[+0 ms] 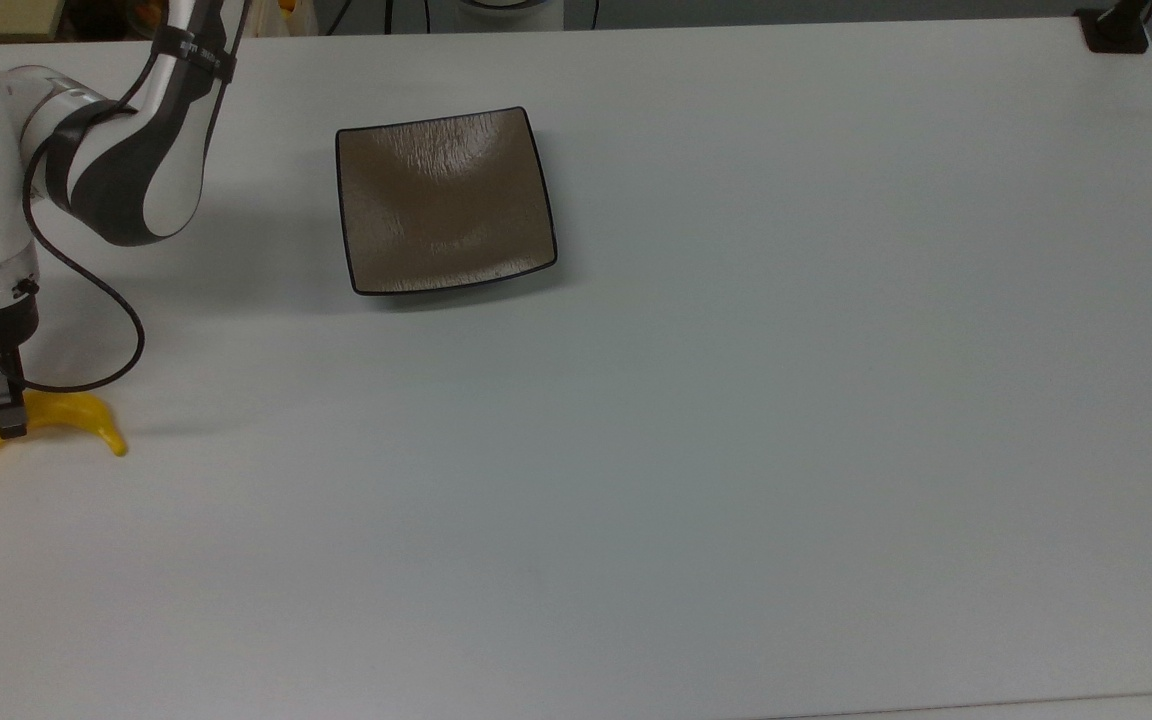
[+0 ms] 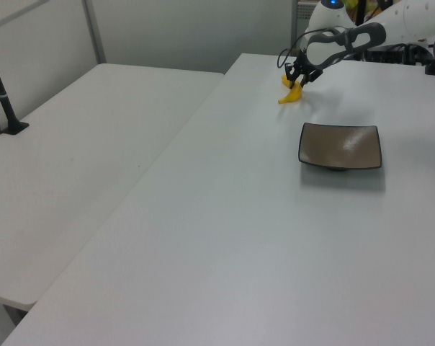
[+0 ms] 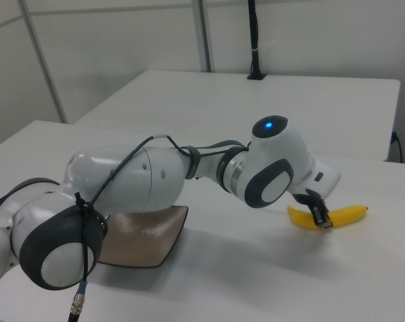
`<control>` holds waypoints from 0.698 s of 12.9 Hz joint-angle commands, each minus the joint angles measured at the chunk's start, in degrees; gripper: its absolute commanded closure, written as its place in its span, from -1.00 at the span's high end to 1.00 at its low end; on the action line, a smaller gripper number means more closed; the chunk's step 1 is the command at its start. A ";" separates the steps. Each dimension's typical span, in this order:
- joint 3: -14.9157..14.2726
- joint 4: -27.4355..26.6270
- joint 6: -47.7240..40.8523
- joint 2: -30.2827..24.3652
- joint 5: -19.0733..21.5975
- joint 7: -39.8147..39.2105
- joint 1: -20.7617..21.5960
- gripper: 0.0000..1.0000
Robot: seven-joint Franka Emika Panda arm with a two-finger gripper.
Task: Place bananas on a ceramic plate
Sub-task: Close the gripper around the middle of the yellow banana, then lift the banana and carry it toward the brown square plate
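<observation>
Square brown ceramic plate [image 1: 444, 200] bare near table [image 1: 736, 450] far edge, gripper [image 1: 6, 425] clamped on banana [image 1: 76, 412] at the top view's left edge, no legible writing.

Banana [image 1: 56, 415] end past frame edge

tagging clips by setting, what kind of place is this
Probably a robotics lab: a robot arm on a plain white table, with just a banana and a brown plate as props.

arm [image 3: 155, 178] — glossy white shells | dark grey joint bands | black cable | blue light — 1
</observation>
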 commanded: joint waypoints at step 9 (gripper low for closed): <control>1.01 -11.41 -21.88 -27.89 0.36 -11.54 6.84 -1.00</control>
